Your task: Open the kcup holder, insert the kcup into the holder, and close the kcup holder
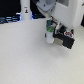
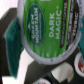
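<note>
So the kcup (image 2: 44, 31) is pinched right in the tool (image 1: 50, 34), green lid filling most of the wrist view with the fingers (image 2: 11, 42) hugging its sides. In the exterior view it hangs just above the white surface (image 1: 30, 60), right beside the dark kcup holder (image 1: 65, 40), on the exterior view's left of it.
</note>
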